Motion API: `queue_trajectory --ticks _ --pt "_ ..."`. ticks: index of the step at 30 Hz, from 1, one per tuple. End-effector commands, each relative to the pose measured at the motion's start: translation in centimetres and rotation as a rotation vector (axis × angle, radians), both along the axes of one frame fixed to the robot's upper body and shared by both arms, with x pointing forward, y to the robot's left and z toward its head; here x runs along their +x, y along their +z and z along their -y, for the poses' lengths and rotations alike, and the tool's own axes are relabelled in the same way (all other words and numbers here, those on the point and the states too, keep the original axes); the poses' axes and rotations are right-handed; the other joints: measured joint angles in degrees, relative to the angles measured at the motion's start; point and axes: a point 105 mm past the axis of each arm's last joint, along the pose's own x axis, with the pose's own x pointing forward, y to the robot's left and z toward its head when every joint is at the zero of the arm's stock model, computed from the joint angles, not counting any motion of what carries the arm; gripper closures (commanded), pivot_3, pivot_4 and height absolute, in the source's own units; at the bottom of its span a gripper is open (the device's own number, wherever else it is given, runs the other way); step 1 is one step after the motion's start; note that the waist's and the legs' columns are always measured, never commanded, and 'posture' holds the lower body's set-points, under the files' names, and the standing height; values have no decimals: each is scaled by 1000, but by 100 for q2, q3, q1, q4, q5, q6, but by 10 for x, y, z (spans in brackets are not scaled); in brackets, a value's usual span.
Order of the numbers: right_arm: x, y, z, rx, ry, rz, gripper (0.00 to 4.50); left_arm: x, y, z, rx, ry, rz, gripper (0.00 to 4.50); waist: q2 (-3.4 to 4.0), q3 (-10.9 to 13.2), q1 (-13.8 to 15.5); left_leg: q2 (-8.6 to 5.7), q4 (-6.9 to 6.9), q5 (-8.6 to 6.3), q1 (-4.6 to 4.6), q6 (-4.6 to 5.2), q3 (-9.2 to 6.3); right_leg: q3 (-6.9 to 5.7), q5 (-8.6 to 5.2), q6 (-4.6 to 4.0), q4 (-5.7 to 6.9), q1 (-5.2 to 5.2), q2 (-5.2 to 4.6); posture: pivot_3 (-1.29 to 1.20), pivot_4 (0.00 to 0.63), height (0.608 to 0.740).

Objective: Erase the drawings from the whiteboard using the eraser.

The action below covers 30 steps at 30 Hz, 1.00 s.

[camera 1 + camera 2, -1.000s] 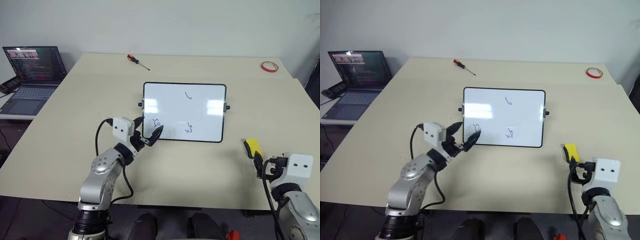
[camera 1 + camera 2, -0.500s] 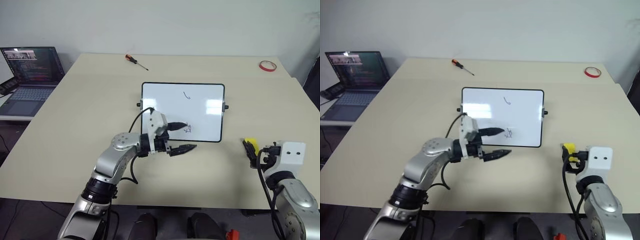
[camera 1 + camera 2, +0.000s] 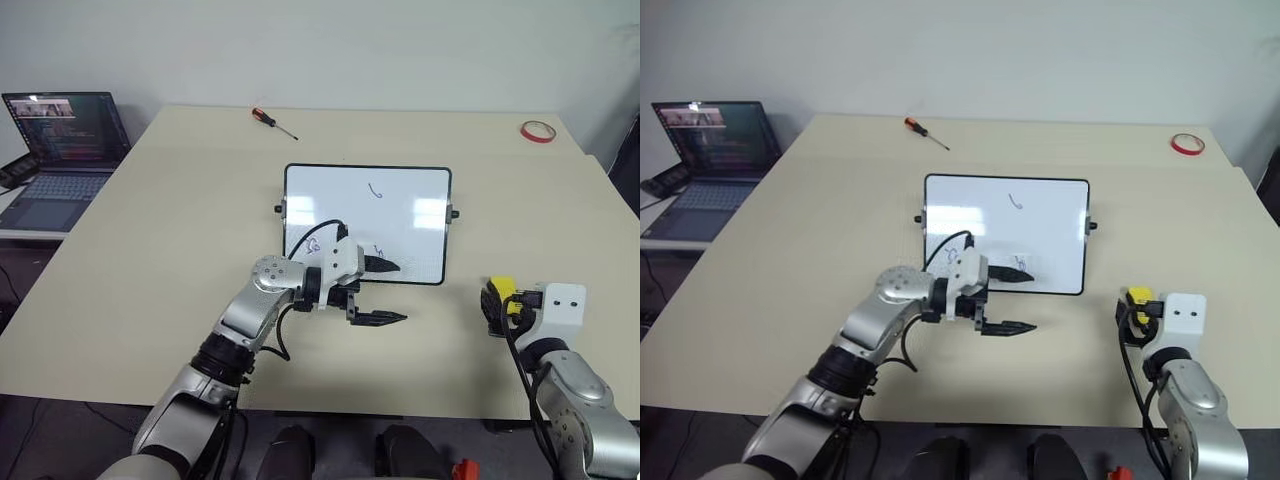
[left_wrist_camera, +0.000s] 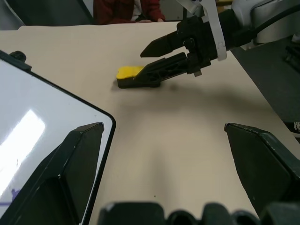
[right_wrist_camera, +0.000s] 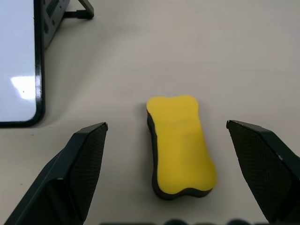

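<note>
The whiteboard (image 3: 340, 200) stands propped up at the table's middle, with blue drawings (image 3: 375, 190) on it: one at the far side, one near the front left (image 3: 312, 245), and one at the front partly behind a finger. My left gripper (image 3: 388, 293) is open and points right, one finger over the board's front edge and the other over the table. The yellow eraser (image 5: 180, 143) lies on the table right of the board. My right gripper (image 5: 167, 124) is open, its fingers (image 5: 79, 168) on either side of the eraser, apart from it. The left wrist view shows the eraser (image 4: 127, 74) too.
A screwdriver (image 3: 275, 122) lies at the far side of the table and a red tape ring (image 3: 537, 131) at the far right corner. An open laptop (image 3: 55, 150) stands on a side surface to the left. A person in red (image 4: 126, 9) sits beyond the table's right edge.
My left gripper has swung from the board's front left corner to the right along its front edge and now points right. My right gripper has moved forward so its fingers flank the eraser.
</note>
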Motion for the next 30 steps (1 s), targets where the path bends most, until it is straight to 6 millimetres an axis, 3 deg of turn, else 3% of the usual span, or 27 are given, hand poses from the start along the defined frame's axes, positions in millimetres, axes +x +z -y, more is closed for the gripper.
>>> queue_trajectory --ticks 1,30 --pt "2 5 1 -8 12 38 35 -1 7 0 -12 -15 47 0 0 0 -13 1 0 0 0 0 -1 1 0 0 2 -1 1 0 150 740" --pt "24 1 6 73 5 42 35 -4 5 -9 -2 18 61 0 1 0 -2 1 2 0 1 0 -5 1 0 -1 6 0 1 0 150 740"
